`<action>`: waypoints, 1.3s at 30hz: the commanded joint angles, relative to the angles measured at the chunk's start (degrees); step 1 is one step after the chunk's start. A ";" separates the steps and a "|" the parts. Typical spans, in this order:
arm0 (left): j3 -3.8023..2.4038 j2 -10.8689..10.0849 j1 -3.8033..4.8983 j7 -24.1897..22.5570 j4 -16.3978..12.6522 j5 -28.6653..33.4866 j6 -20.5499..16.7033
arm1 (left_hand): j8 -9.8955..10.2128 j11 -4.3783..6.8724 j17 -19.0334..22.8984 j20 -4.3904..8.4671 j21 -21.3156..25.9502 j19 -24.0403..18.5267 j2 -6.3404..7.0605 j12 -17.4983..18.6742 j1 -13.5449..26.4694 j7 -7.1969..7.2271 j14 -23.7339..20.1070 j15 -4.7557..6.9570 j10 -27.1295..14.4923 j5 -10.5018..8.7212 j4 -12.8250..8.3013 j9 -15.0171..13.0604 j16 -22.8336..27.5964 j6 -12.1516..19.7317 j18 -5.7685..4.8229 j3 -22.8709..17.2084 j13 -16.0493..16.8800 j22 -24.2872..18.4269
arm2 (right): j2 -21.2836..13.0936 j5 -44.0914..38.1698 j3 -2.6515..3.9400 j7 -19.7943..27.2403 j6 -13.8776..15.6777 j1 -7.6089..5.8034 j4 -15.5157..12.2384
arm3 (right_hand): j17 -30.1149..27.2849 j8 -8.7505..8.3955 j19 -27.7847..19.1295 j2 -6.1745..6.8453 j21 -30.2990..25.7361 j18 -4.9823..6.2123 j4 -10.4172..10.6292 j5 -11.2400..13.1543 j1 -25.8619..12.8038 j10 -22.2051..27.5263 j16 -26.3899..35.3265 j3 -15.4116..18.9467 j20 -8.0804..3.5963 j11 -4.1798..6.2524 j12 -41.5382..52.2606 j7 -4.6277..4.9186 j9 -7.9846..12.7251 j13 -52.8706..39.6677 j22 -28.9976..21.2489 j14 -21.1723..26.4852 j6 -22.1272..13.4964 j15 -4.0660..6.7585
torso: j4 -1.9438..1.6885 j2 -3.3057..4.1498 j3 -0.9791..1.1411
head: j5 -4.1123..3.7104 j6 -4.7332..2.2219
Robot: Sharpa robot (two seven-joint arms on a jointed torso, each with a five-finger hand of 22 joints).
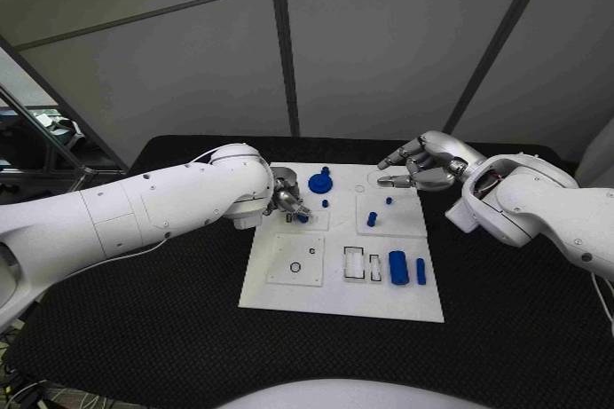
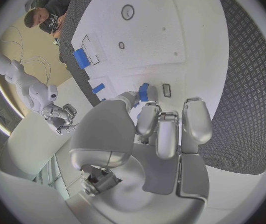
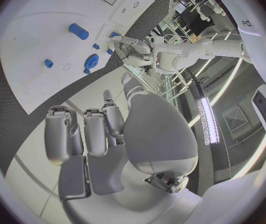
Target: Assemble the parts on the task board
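The white task board (image 1: 343, 289) lies in the middle of the table. My left hand (image 1: 287, 200) is over its far left part and pinches a small blue part (image 2: 144, 92) between thumb and a finger, just above the board. My right hand (image 1: 422, 168) hovers over the board's far right corner, its fingers loosely bent and apart, with nothing in them (image 3: 102, 134). On the board I see a round blue part (image 1: 320, 183), a blue peg (image 1: 371, 219), a thick blue cylinder (image 1: 399, 267) and a thin blue bar (image 1: 421, 271).
Two tiny blue pieces (image 1: 325, 202) (image 1: 389, 200) stand on the far half of the board. Rectangular slots (image 1: 355, 263) and a ring hole (image 1: 295, 268) mark its near half. The black table (image 1: 153, 320) spreads round the board.
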State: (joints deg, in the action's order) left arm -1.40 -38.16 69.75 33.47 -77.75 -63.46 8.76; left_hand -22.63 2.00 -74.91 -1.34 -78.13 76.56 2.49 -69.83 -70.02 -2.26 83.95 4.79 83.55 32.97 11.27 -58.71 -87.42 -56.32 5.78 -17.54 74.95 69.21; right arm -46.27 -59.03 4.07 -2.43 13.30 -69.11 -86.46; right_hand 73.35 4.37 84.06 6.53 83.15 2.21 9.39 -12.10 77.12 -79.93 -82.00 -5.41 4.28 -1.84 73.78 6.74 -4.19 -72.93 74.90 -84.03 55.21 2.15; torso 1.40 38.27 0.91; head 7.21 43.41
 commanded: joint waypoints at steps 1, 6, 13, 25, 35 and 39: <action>0.08 0.11 -0.13 0.42 0.05 -0.41 0.96 | 0.29 -0.07 -12.54 -0.03 -0.19 0.28 0.09 0.06 0.92 0.22 5.37 0.34 0.40 -0.41 -9.03 -0.19 -0.39 -0.29 -1.13 -9.37 6.02 0.10 | 0.08 -0.16 0.05 0.54 -0.43 -0.12 -0.03 | 0.04 -0.17 0.25 -0.64 -0.19 0.32 -0.32 -0.33 -0.13 -0.12 0.29 0.15 -0.41 -0.08 0.16 0.04 0.10 -0.05 3.62 -2.39 0.12 0.33 | 0.01 0.02 -0.01 | 0.01 0.07; 0.09 0.10 -0.15 0.41 -0.03 -0.42 -0.23 | 0.22 0.06 -12.70 0.01 -0.27 0.38 -0.22 -0.16 0.86 0.36 5.41 0.43 0.52 -0.24 -9.42 -0.45 -0.53 -0.57 -1.15 -9.85 6.16 0.28 | 0.11 -0.16 0.04 0.59 -0.42 -0.12 0.00 | 0.04 -0.17 0.25 -0.64 -0.19 0.32 -0.32 -0.33 -0.13 -0.12 0.29 0.15 -0.41 -0.08 0.16 0.04 0.10 -0.05 3.62 -2.39 0.12 0.33 | 0.00 -0.02 -0.03 | 0.08 0.14; 0.09 -0.62 -0.32 -0.12 -1.05 -0.45 -3.24 | 0.12 0.14 -12.84 0.11 -0.50 0.65 -0.46 -0.60 0.84 0.44 5.45 0.55 0.75 0.19 -10.10 -0.88 -0.66 -0.87 -1.23 -10.49 6.42 0.72 | 0.12 -0.16 0.04 0.64 -0.43 -0.11 0.06 | 0.04 -0.17 0.25 -0.64 -0.19 0.32 -0.32 -0.33 -0.13 -0.12 0.29 0.15 -0.41 -0.08 0.16 0.04 0.10 -0.05 3.62 -2.39 0.12 0.33 | -0.15 -0.11 -0.05 | 0.14 0.17; 0.09 -1.78 -0.58 -0.97 -2.61 -0.46 -7.99 | 0.01 0.20 -12.83 0.21 -0.88 1.08 -0.49 -1.02 1.08 0.49 5.45 0.66 0.99 0.91 -10.73 -1.36 -0.65 -1.21 -1.36 -11.00 6.66 1.41 | 0.15 -0.51 0.04 0.70 -0.50 -0.11 0.23 | 0.04 -0.17 0.25 -0.64 -0.19 0.32 -0.32 -0.33 -0.13 -0.12 0.29 0.15 -0.41 -0.08 0.16 0.04 0.10 -0.05 3.62 -2.39 0.12 0.33 | 0.01 -0.02 -0.01 | 0.35 0.15; 0.09 -1.47 -0.93 -0.78 -1.95 -0.46 -7.59 | 0.00 0.21 -12.81 0.23 -0.93 1.13 -0.53 -1.01 1.12 0.50 5.45 0.68 1.00 0.99 -10.79 -1.41 -0.64 -1.25 -1.38 -11.08 6.66 1.49 | 0.35 -1.37 0.04 0.75 -0.62 -0.10 0.47 | 0.04 -0.17 0.25 -0.64 -0.19 0.32 -0.32 -0.33 -0.13 -0.12 0.29 0.15 -0.41 -0.08 0.16 0.04 0.10 -0.05 3.62 -2.39 0.12 0.33 | 0.02 0.06 -0.02 | 0.41 0.32; 0.09 -1.18 -1.15 -0.71 -1.46 -1.23 -6.88 | -0.01 0.21 -12.78 0.25 -0.91 1.12 -0.58 -0.81 1.17 0.50 5.44 0.70 0.96 1.05 -10.86 -1.48 -0.61 -1.29 -1.37 -11.16 6.58 1.47 | 0.41 -1.42 0.04 0.76 -0.67 -0.10 0.54 | 0.04 -0.17 0.25 -0.64 -0.19 0.32 -0.32 -0.33 -0.13 -0.12 0.29 0.15 -0.41 -0.08 0.16 0.04 0.10 -0.05 3.62 -2.39 0.12 0.33 | 0.05 0.02 -0.02 | 0.45 0.50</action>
State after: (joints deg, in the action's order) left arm -1.29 -39.44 68.58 33.09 -79.31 -63.70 1.72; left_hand -22.28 2.04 -74.91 -1.14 -78.69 77.18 2.39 -70.50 -68.77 -1.74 83.95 5.20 83.79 33.69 10.09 -60.09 -87.87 -57.24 3.54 -18.84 74.95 70.65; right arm -45.93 -59.94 4.07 -2.31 13.05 -69.10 -85.90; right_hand 73.34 4.38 84.06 6.53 83.15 2.20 9.39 -12.10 77.12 -79.93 -82.00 -5.41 4.27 -1.84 73.78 6.74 -4.15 -72.92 74.90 -84.03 55.21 2.15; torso 1.42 38.30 0.89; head 7.63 43.83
